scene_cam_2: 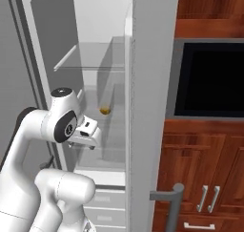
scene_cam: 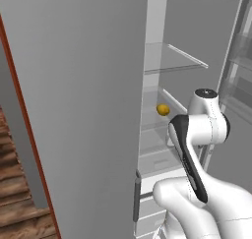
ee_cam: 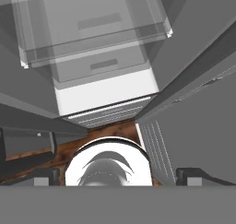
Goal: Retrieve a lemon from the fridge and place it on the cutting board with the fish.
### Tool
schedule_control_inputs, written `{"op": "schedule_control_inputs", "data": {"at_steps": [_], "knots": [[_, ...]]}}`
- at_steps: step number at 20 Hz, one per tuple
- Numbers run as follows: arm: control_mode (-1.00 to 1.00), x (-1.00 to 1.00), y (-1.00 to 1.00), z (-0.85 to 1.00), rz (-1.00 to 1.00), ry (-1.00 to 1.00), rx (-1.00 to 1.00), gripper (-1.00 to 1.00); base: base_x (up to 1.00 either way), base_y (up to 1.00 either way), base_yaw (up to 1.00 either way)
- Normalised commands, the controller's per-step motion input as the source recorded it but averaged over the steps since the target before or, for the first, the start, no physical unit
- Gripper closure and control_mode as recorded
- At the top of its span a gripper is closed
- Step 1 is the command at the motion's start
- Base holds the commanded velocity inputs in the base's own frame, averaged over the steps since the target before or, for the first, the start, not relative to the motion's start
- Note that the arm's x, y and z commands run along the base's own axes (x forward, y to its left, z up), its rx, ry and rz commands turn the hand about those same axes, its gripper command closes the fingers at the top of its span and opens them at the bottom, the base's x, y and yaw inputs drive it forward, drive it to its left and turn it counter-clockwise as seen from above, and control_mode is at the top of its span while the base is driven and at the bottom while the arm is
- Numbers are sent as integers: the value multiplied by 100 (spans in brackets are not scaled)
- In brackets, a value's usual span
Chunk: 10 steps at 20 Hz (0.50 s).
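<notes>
The fridge point(scene_cam: 88, 110) stands open, its white interior facing me. The lemon point(scene_cam: 163, 109), small and yellow, lies on a glass shelf in the middle of the interior point(scene_cam_2: 105, 110). My gripper point(scene_cam_2: 85, 141) hangs in front of the open compartment, lower than the lemon and apart from it, pointing down. In the hand view the gripper point(ee_cam: 117, 179) is open, its dark fingertips point(ee_cam: 44, 177) set wide apart with nothing between them, above the fridge's lower drawers point(ee_cam: 92, 25). The cutting board and the fish are out of view.
An open fridge door point(scene_cam_2: 147, 107) stands right of the arm, its grey bar handle point(scene_cam_2: 174, 197) low down. Beyond it are a black microwave point(scene_cam_2: 209, 78) and wooden cabinets point(scene_cam_2: 205, 178). An upper glass shelf point(scene_cam: 172, 61) juts out above the lemon.
</notes>
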Motion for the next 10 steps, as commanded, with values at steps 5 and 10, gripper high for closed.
{"op": "schedule_control_inputs", "data": {"at_steps": [5, 10], "knots": [[100, 0, 0, 0, 0, 0, 0, -100, 33, -33, 5], [100, 0, 0, 0, 0, 0, 0, -100, 22, -18, 3]]}}
